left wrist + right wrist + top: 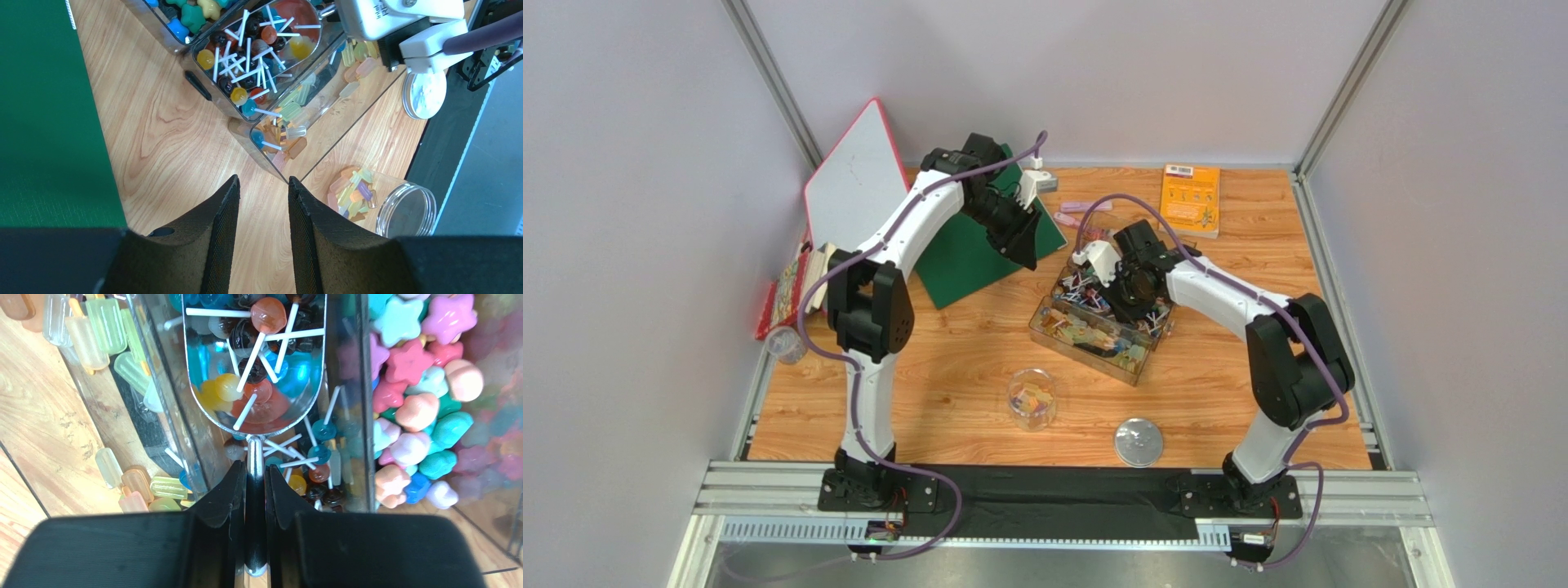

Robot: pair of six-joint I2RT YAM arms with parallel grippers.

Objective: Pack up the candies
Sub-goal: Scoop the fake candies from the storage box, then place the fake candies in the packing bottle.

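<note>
The candies fill a clear compartmented box (1097, 328) at mid-table. Lollipops (319, 459) with white sticks fill its middle compartment, star-shaped sweets (417, 386) lie in the compartment behind them and ice-lolly shapes (92, 337) in the one in front. My right gripper (255, 468) is shut on the handle of a metal scoop (255, 367). The scoop sits in the lollipop compartment, loaded with several lollipops. My left gripper (264, 184) hangs open and empty over bare wood, just short of the box corner (279, 168). It also shows in the top view (1020, 230), at the green mat's edge.
A clear jar (1032, 398) holding a few pastel candies (353, 190) stands in front of the box, with its round lid (1139, 441) to the right. A green mat (977, 251), a white board (854, 172), an orange booklet (1192, 199) and pink strips (1081, 208) lie at the back.
</note>
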